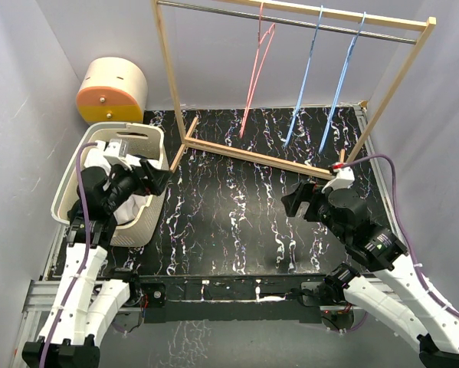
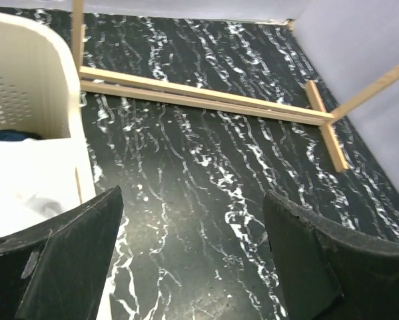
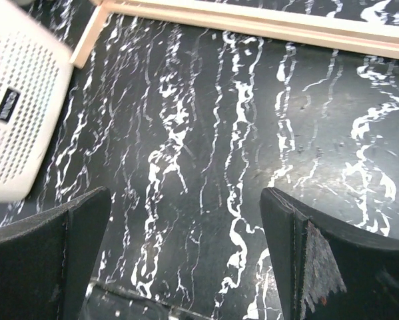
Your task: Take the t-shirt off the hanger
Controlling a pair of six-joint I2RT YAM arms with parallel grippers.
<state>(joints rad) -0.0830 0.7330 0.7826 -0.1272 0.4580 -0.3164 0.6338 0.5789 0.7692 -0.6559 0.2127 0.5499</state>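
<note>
On the marbled table (image 1: 237,215), the white t-shirt (image 2: 26,180) lies in the basket (image 2: 52,87) beside the wide, empty left claw (image 2: 192,197)

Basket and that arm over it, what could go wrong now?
The open left gripper hangs at the basket rim. Swinging away, it might bump the wall and shove the basket. The white cloth lies heaped near that rim, so the gripper could snag it and drag it out. The right gripper sits close to the rack and could knock it.
</note>
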